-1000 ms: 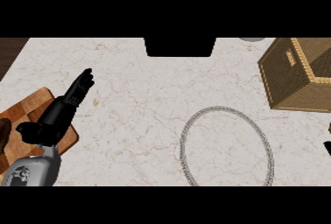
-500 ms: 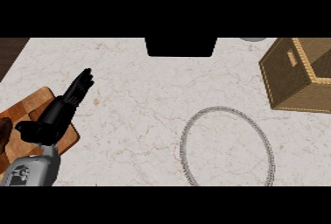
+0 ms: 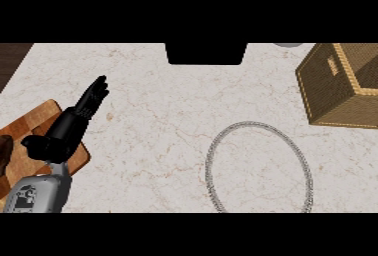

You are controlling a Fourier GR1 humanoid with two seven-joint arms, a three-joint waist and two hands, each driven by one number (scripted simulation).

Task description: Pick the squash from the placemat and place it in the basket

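Note:
The placemat [image 3: 214, 165] is an oval with a grey braided rim, lying on the marble counter at the lower middle right; nothing lies inside it. The woven brown basket [image 3: 325, 95] stands at the upper right, partly cut by the view's edge. No squash shows anywhere in the head view. My left hand [image 3: 85, 107] rests at the left with its fingers straight and pointing away from me, over the counter just past a wooden board, holding nothing. It is far left of the placemat. My right hand does not show.
A wooden cutting board [image 3: 40, 117] lies under my left forearm at the left edge, with a dark object [image 3: 4, 152] on it, mostly cut off. A black block [image 3: 205, 53] sits at the counter's far edge, and a grey round thing [image 3: 288, 44] beside it.

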